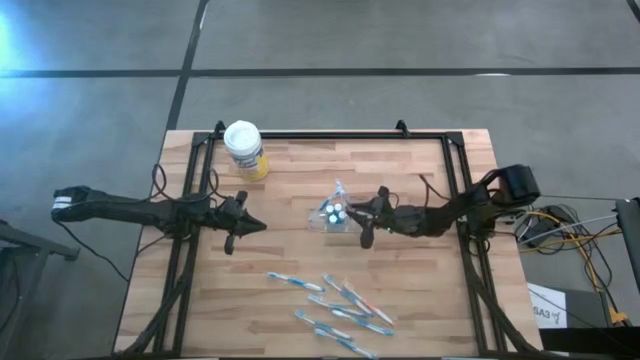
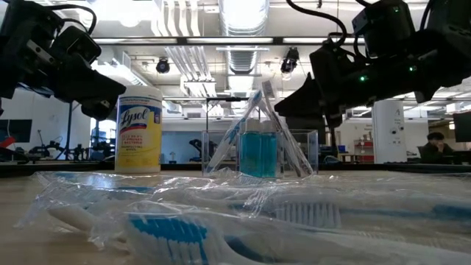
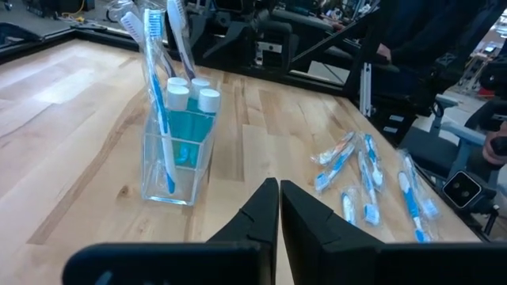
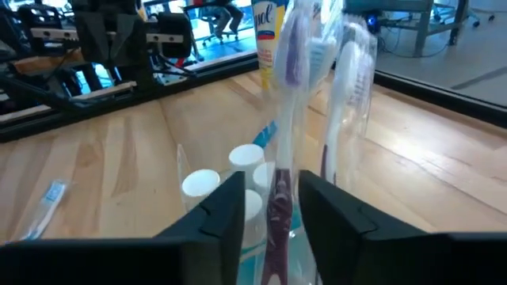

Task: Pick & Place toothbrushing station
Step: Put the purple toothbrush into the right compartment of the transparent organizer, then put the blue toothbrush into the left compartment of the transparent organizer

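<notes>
Right gripper (image 4: 269, 206): fingers apart around wrapped toothbrush (image 4: 279, 190) standing in clear holder (image 3: 176, 154) | we'd withdraw straight backward | left gripper (image 3: 279, 207): closed, empty.

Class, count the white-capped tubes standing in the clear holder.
4 white-capped tubes show, clustered together inside the clear holder beside the upright toothbrushes.
</notes>
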Controlling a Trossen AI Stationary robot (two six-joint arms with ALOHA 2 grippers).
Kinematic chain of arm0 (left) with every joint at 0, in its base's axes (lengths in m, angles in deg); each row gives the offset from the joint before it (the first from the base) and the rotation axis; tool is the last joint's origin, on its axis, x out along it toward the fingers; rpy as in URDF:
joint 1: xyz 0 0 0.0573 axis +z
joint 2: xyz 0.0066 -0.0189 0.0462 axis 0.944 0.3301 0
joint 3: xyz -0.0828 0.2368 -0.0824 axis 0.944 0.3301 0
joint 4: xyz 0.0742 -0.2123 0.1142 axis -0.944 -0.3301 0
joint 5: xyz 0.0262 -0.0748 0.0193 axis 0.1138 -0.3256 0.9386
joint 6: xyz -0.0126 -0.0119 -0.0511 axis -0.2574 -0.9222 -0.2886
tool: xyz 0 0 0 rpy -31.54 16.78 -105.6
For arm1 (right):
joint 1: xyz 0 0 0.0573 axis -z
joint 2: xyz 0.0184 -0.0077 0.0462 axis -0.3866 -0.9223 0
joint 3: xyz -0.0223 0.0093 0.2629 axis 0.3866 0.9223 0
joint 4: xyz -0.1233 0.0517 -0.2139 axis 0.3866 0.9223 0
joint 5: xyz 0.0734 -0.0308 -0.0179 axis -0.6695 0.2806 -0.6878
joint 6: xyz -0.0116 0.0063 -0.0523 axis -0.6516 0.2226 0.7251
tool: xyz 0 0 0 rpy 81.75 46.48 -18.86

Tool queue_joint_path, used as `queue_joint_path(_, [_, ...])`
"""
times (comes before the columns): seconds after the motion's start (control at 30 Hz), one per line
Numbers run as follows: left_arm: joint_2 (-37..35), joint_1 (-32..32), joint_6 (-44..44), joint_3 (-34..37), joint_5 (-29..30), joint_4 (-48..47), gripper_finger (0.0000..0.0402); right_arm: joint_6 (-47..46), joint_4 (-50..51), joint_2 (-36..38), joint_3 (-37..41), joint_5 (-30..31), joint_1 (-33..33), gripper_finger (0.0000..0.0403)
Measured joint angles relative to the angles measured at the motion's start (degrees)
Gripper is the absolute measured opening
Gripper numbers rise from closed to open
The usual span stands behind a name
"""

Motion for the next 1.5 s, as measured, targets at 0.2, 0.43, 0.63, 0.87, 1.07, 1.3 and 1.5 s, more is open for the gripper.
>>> queue_joint_path(0.2, [0.0, 0.0, -0.2, 0.0, 0.0, 0.0, 0.0019, 0.3, 0.6, 3.2, 0.0, 0.0, 0.0, 0.0154])
queue_joint_path(0.43, [0.0, 0.0, -0.1, 0.0, 0.0, 0.0, 0.0019, 0.6, 7.1, 10.0, 0.0, 0.1, 0.0, 0.0179])
queue_joint_path(0.63, [0.0, 0.0, -0.1, 0.0, 0.0, -0.1, 0.0019, 0.6, 13.8, 17.6, 0.0, 0.2, -1.7, 0.0185])
queue_joint_path(0.87, [0.0, 0.0, -1.0, 0.0, 0.1, -0.2, 0.0019, 0.0, 23.8, 23.8, -2.4, 0.3, -7.0, 0.0184])
queue_joint_path(1.07, [1.8, -0.1, -5.9, -2.3, 6.8, -10.8, 0.0007, 2.5, 28.3, 23.4, -4.2, 1.9, -11.4, 0.0167])
queue_joint_path(1.3, [4.3, -1.3, -0.2, -2.4, 5.7, -7.4, 0.0009, 4.9, 26.6, 19.2, -3.2, 2.0, -15.5, 0.0097])
queue_joint_path(1.5, [4.8, -1.9, 0.4, -2.6, 5.5, -5.9, 0.0004, 1.5, 26.8, 13.0, -4.4, 1.7, -16.5, 0.0030])
